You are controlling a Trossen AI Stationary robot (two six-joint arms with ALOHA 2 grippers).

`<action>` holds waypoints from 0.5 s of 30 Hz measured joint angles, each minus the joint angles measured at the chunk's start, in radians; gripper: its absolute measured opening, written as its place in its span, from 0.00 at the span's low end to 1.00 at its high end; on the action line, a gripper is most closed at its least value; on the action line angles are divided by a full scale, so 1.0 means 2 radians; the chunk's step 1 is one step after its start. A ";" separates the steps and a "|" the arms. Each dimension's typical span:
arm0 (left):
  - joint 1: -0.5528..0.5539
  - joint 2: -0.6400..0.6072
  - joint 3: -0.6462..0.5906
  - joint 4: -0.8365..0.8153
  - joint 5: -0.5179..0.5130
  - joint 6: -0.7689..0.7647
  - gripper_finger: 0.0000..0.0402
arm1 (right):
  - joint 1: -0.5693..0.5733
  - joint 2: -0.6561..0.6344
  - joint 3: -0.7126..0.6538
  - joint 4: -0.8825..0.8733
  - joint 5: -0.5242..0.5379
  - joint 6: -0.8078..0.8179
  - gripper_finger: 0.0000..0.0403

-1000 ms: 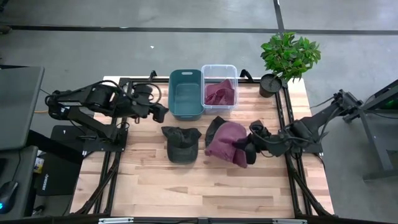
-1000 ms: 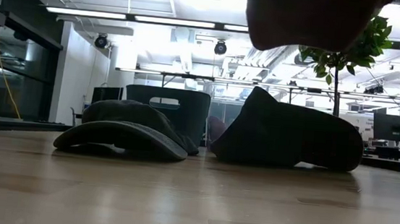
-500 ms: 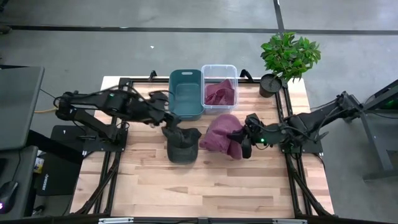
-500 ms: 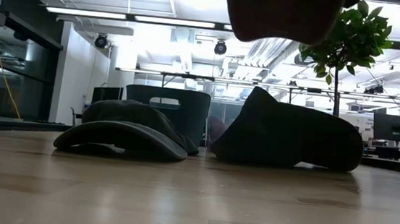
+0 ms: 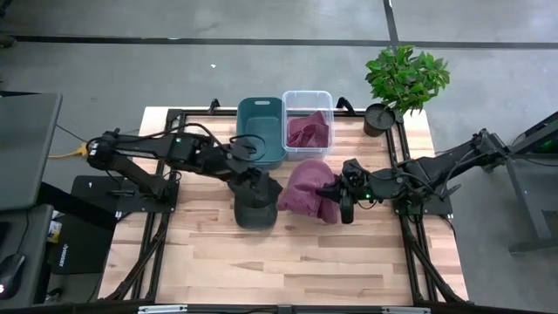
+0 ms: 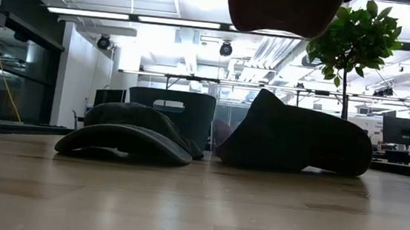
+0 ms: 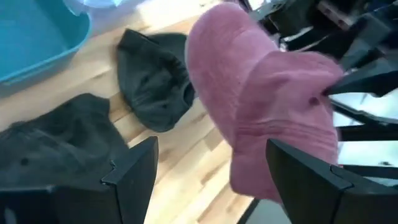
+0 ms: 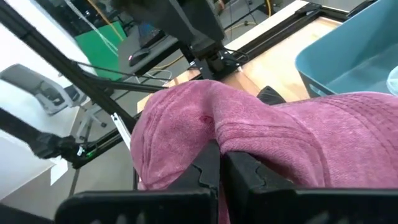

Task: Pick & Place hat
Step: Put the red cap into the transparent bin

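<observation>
A maroon hat [image 5: 305, 187] hangs in the air from my shut right gripper [image 5: 336, 199], right of centre; the low view shows it [image 6: 278, 6] well above the table. A dark green hat [image 5: 253, 209] rests on its brim at table centre. My left gripper [image 5: 259, 180] hovers part open high above that hat's far side, and its wrist view shows the green hat [image 7: 56, 149] between the spread fingers, untouched. A black hat [image 7: 155, 87] lies on the wood under the maroon one. Another maroon hat [image 5: 308, 131] sits in the clear bin. My right gripper [image 8: 221, 171] pinches a raised fold of the maroon hat's cloth [image 8: 217, 134] between its two fingers. The fingers come roughly level from the table's right side. The hat is lifted clear of the table and bulges out beyond the fingers toward the left.
A teal bin [image 5: 260, 131] and a clear bin [image 5: 324, 98] stand side by side at the far edge. A potted plant [image 5: 405, 78] stands at the far right corner. Bare wood [image 5: 279, 262] stretches across the near half.
My right gripper has carried the maroon hat up and toward the table's left and far side, off the black hat. My left arm has reached out from the far left toward the centre and now stands over the dark green hat.
</observation>
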 joint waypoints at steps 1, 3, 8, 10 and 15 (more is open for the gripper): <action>0.000 0.002 -0.003 -0.001 0.002 0.000 0.70 | 0.000 0.000 0.000 0.000 -0.003 -0.002 0.00; 0.000 0.006 -0.003 0.015 0.010 -0.002 0.70 | 0.000 0.000 0.000 0.001 -0.006 -0.008 0.00; 0.004 0.024 -0.004 0.046 0.030 -0.008 0.70 | 0.000 0.000 0.004 -0.002 -0.022 -0.021 0.00; 0.006 0.032 0.000 0.072 0.035 -0.015 0.70 | 0.000 0.000 0.011 -0.001 -0.031 -0.032 0.00; 0.014 0.038 -0.003 0.095 0.041 -0.030 0.70 | 0.001 -0.001 0.045 -0.034 -0.036 -0.060 0.00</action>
